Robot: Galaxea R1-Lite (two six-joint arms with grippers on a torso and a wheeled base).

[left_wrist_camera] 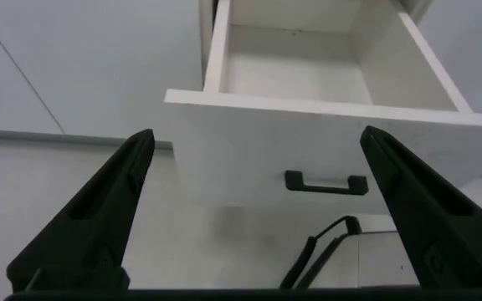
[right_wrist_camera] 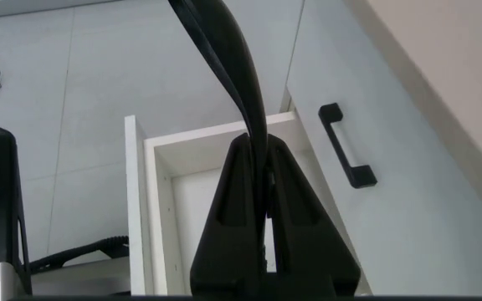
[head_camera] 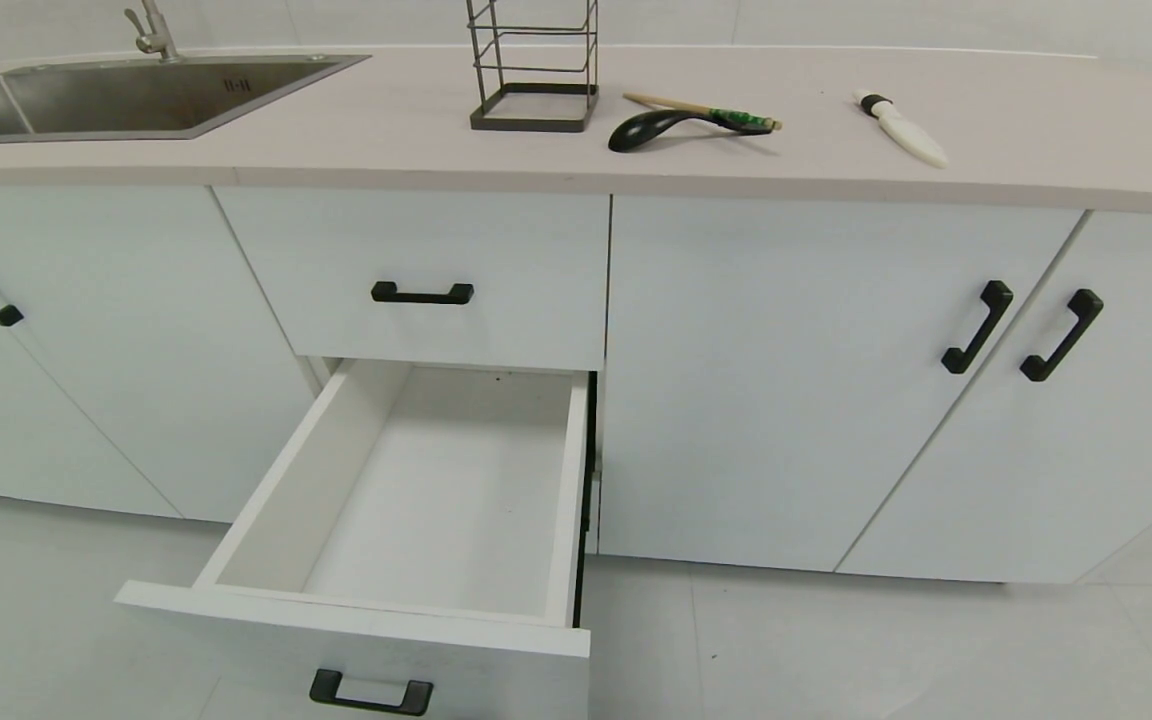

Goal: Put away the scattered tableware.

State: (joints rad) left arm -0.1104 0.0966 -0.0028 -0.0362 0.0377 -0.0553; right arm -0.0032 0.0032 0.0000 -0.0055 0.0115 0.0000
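Note:
The lower drawer (head_camera: pixel 376 612) stands pulled out and holds nothing. On the countertop lie a black spoon (head_camera: pixel 651 128), a pair of chopsticks with a green wrap (head_camera: pixel 706 110) resting across its handle, and a white knife (head_camera: pixel 904 128) to the right. My left gripper (left_wrist_camera: pixel 258 134) is open, low in front of the drawer front (left_wrist_camera: pixel 249 155) and its black handle (left_wrist_camera: pixel 325 182). My right gripper (right_wrist_camera: pixel 258 146) is above the open drawer (right_wrist_camera: pixel 136 209), shut on a thin curved black utensil (right_wrist_camera: pixel 224 58) whose far end is cut off by the picture's edge.
A dark wire rack (head_camera: pixel 534 70) stands on the counter left of the spoon. A steel sink (head_camera: pixel 126 95) is at the far left. Shut cabinet doors with black handles (head_camera: pixel 976 327) flank the drawers. A cable (left_wrist_camera: pixel 320 247) lies on the tiled floor.

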